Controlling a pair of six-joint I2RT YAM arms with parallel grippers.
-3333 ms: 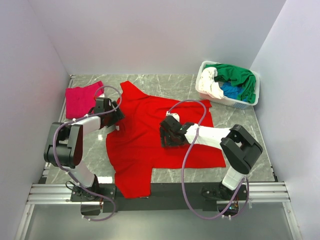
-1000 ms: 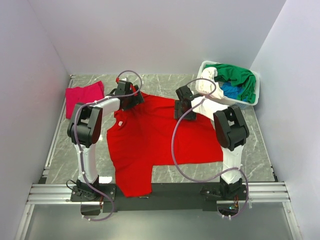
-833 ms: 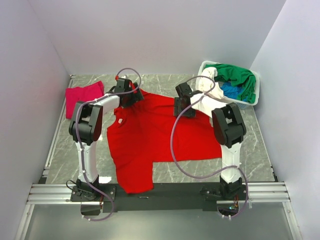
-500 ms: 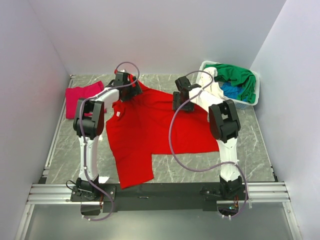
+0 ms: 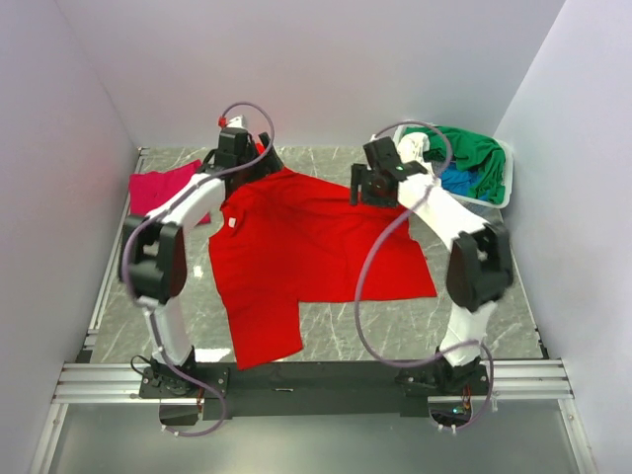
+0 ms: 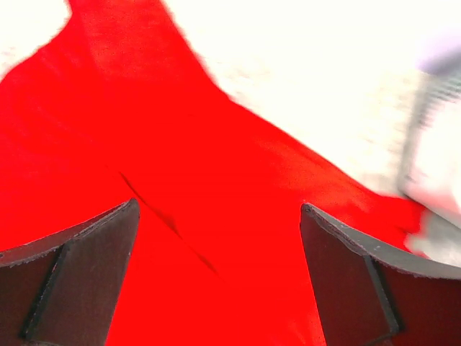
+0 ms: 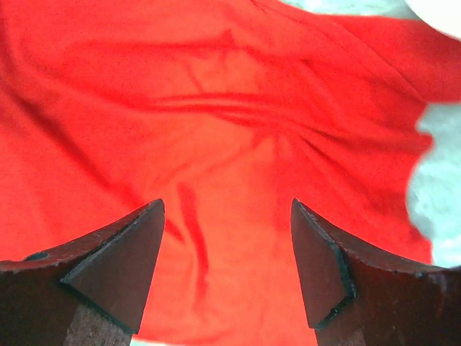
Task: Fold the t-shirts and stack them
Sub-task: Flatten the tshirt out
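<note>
Top view: red shirt (image 5: pixel 306 247) lies flat, collar leftward, hem rightward; left gripper (image 5: pixel 247 168) above its far sleeve, right gripper (image 5: pixel 360 188) above its far hem corner

Left wrist: jaws apart, cloth beneath, nothing held

Right wrist: jaws apart over wrinkled cloth

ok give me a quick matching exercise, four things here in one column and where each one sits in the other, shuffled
1 red t-shirt
2 pink t-shirt
3 green t-shirt
4 white basket

a far right corner
b spread flat in the middle
c far left side
d heaped inside the basket

Pairs: 1-b, 2-c, 3-d, 4-a
</note>
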